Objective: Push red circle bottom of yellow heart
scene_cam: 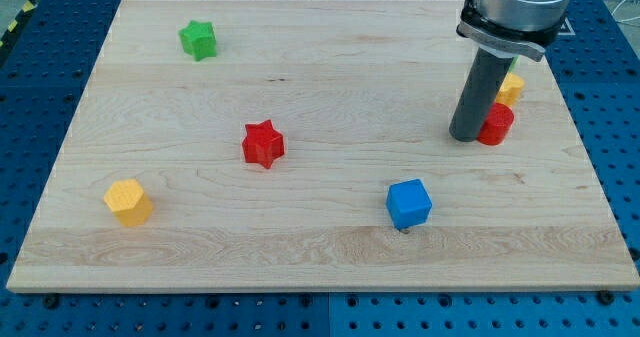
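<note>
The red circle (496, 124) stands near the view's right edge of the wooden board. The yellow heart (510, 88) sits just above it toward the view's top, partly hidden behind the rod; the two nearly touch. My tip (465, 137) rests on the board right beside the red circle, on its left side, touching or almost touching it.
A red star (264, 143) lies at mid-board. A blue cube (409, 203) sits below and left of the tip. A yellow hexagon (129, 201) is at the lower left. A green star (199, 39) is at the upper left. The board's right edge (585, 137) is close to the red circle.
</note>
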{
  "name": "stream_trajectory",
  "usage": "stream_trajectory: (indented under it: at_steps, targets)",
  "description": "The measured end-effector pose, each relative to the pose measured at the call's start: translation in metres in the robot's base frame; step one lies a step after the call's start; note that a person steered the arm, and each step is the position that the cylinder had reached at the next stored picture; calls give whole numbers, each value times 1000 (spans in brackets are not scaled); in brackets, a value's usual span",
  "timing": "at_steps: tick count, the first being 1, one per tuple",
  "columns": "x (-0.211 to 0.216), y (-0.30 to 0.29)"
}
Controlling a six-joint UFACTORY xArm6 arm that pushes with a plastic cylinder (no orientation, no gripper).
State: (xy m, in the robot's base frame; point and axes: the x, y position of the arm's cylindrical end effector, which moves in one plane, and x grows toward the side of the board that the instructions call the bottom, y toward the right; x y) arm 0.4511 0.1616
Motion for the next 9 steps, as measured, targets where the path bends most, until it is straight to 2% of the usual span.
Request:
stream_trajectory:
  at_steps: [2,4,9]
  targets:
    - [0,15]
    - [-19,-6]
    - [-10,26]
